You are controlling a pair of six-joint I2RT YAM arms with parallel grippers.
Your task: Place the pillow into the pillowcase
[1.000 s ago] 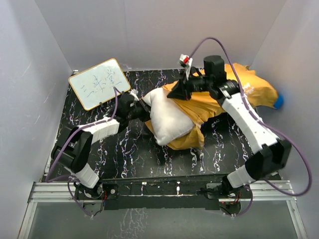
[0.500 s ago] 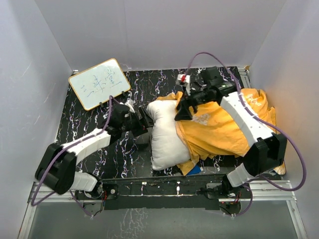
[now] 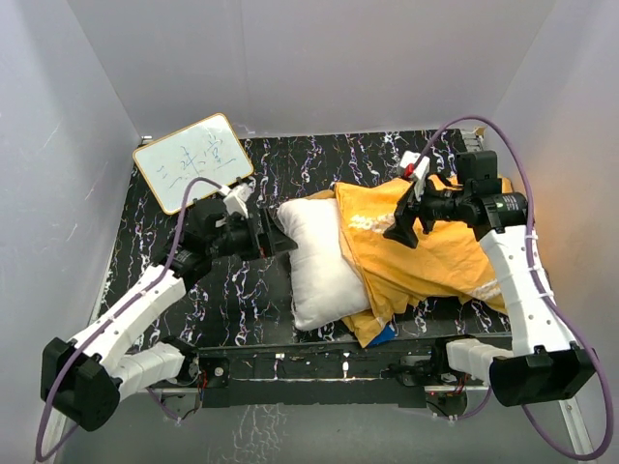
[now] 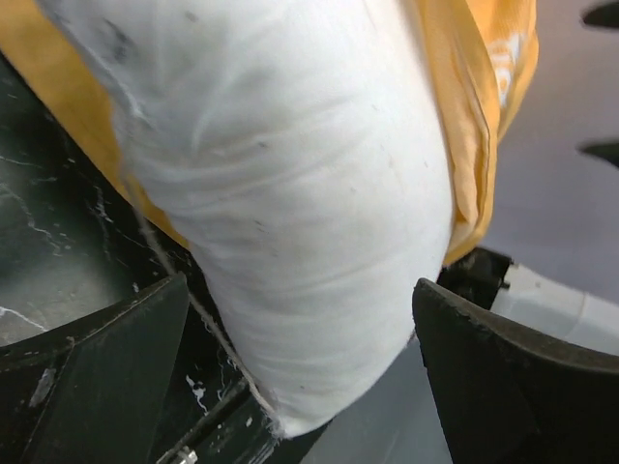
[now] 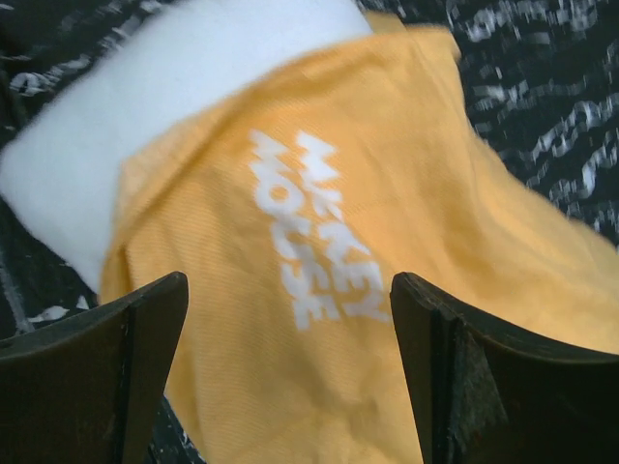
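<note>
The white pillow (image 3: 317,263) lies on the black marbled table (image 3: 232,300), its right part covered by the orange pillowcase (image 3: 430,253). A blue bit of the pillowcase (image 3: 383,333) shows at the near edge. My left gripper (image 3: 278,237) stands open at the pillow's left end. In the left wrist view the pillow (image 4: 290,184) bulges between the spread fingers of the left gripper (image 4: 300,290), with the orange pillowcase (image 4: 488,87) behind it. My right gripper (image 3: 402,228) hovers open over the pillowcase (image 5: 368,387), above its white lettering; from there the pillow (image 5: 126,126) shows at the upper left, beyond the right gripper (image 5: 288,282).
A framed whiteboard (image 3: 193,162) with writing leans at the table's back left. Grey walls (image 3: 58,193) close in the table on the left, back and right. The arms' base rail (image 3: 338,367) runs along the near edge.
Both grippers have opened and let go. Pillow and pillowcase have dropped flat onto the table, nearer the front. The right arm has swung right, and the left has drawn back left.
</note>
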